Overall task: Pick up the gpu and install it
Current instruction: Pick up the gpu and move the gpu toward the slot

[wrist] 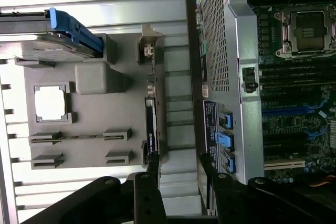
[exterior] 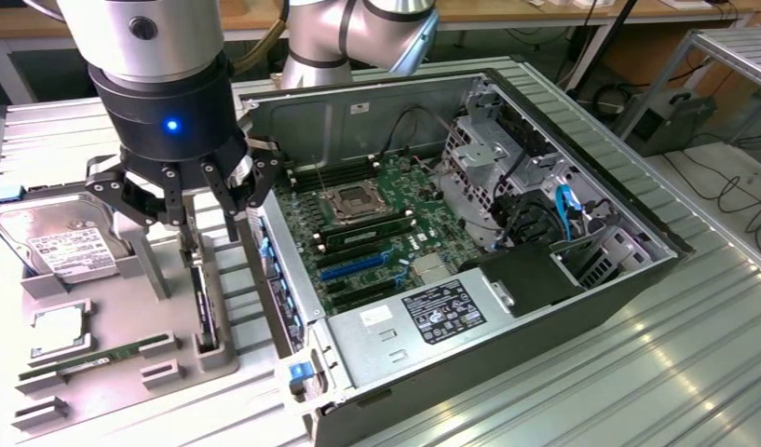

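A ribbed metal tabletop [exterior: 654,372] carries an open computer case [exterior: 566,312] lying on its side, its motherboard [exterior: 368,233] facing up, and just beside it a grey tray [exterior: 119,307]. Desks and cables in the background are cut off by the frame. The gpu [exterior: 205,312] stands on edge in slotted holders along the tray's edge nearest the case, so only its thin dark rim shows; its bracket is hard to make out, and its far end is hidden behind the tool [exterior: 209,231]. The tool hangs above the gap between the card and the case, empty, with its fingers [wrist: 152,171] spread apart. In the wrist view one finger lines up with the card's edge and covers its end; whether it touches the card cannot be told. A hard drive [exterior: 63,242] leans in a holder at the tray's far corner away from the case, partly cut off. A RAM stick [exterior: 88,361] lies near the tray's front edge
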Robot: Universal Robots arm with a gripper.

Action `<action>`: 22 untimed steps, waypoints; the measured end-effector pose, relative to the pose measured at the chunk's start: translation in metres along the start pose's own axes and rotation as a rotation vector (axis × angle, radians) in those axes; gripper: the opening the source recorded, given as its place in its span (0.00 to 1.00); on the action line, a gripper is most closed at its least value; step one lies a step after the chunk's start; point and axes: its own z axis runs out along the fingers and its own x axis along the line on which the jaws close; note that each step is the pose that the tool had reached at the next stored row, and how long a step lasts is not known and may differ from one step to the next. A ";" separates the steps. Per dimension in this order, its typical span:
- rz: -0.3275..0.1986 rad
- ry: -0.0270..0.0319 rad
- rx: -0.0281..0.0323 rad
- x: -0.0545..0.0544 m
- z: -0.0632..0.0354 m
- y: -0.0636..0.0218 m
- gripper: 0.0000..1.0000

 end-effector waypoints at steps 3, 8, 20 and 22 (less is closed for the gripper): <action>0.000 -0.0001 -0.0001 0.000 0.0002 0.0000 0.42; 0.000 -0.0002 -0.0001 0.002 0.0005 -0.0002 0.42; 0.000 -0.0001 0.0000 0.008 0.0053 -0.0007 0.42; 0.000 -0.0002 0.0000 0.010 0.0068 -0.0008 0.42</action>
